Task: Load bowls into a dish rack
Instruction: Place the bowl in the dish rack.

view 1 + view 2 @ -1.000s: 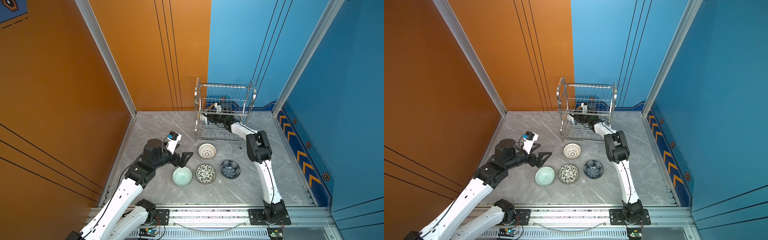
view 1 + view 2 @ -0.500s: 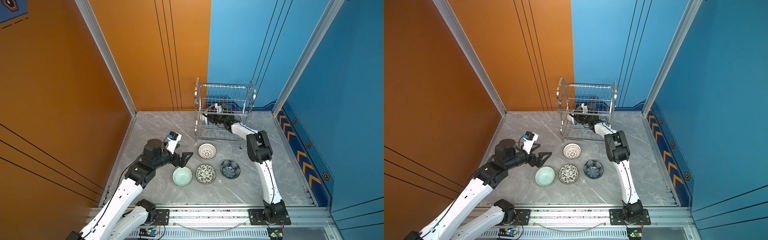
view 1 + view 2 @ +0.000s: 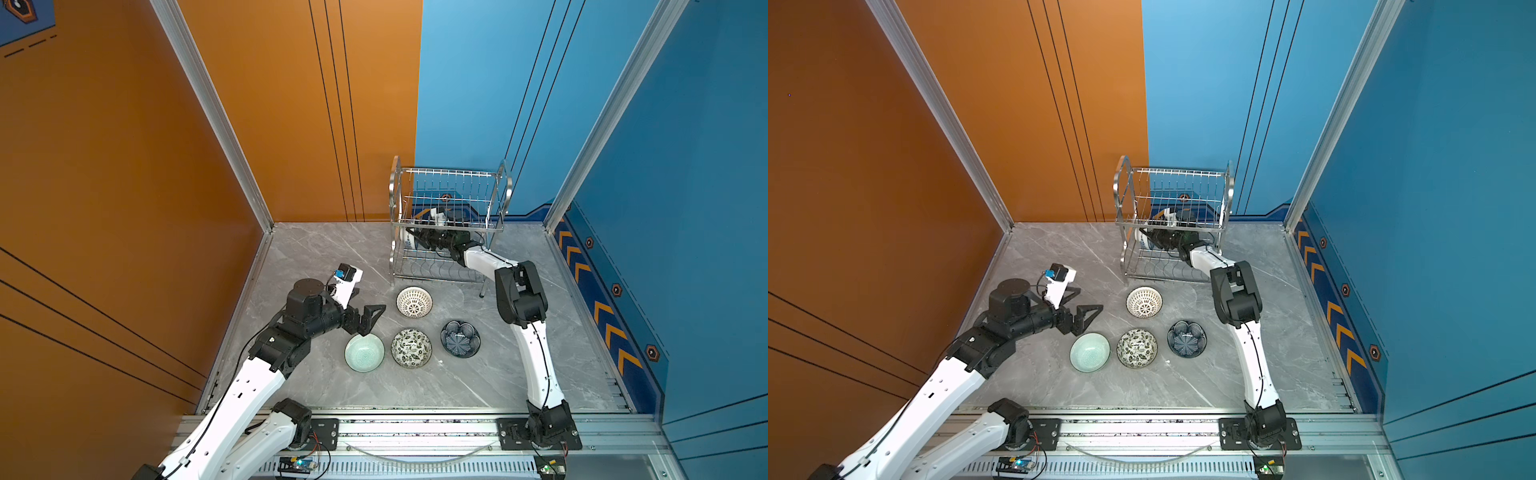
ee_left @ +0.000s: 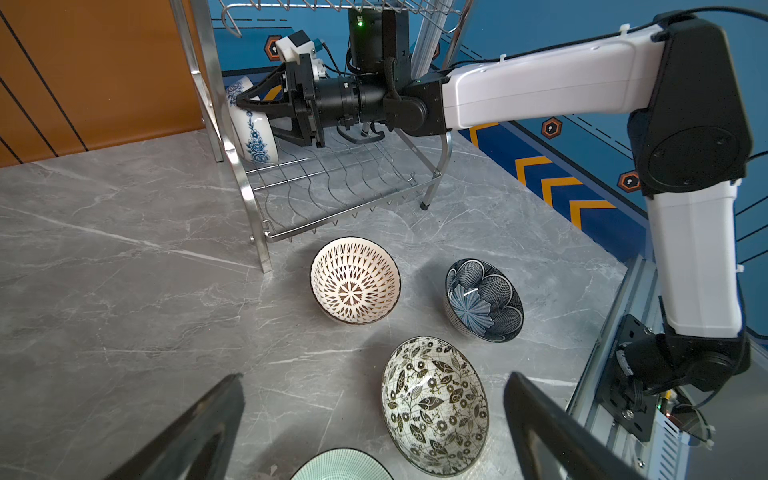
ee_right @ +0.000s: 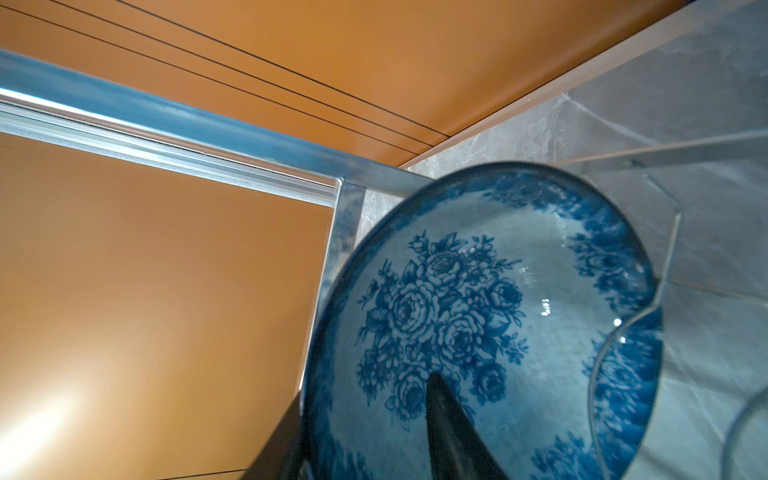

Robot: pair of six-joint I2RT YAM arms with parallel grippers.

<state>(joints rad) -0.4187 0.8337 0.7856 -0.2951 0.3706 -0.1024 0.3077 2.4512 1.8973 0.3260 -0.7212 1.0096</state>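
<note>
The blue-floral bowl (image 4: 253,137) stands on edge at the orange-wall end of the dish rack's (image 3: 449,226) lower shelf. My right gripper (image 5: 365,390) reaches in under the upper shelf. It is open, one finger inside the bowl (image 5: 478,311) and one outside its rim, with a gap showing at the inner finger. Four bowls sit upright on the floor: lattice (image 3: 414,302), mint (image 3: 364,352), leaf-patterned (image 3: 411,348) and navy (image 3: 460,338). My left gripper (image 3: 368,301) hovers wide open and empty high above and beside the mint bowl (image 4: 343,465).
The rack stands against the back wall where the orange and blue panels meet. The right forearm (image 4: 540,79) crosses over the rack's open front. A metal rail (image 3: 415,428) runs along the near edge of the grey marble floor (image 3: 316,257).
The right jaws have eased a little wider around the blue-floral bowl's rim. Neither arm has visibly shifted.
</note>
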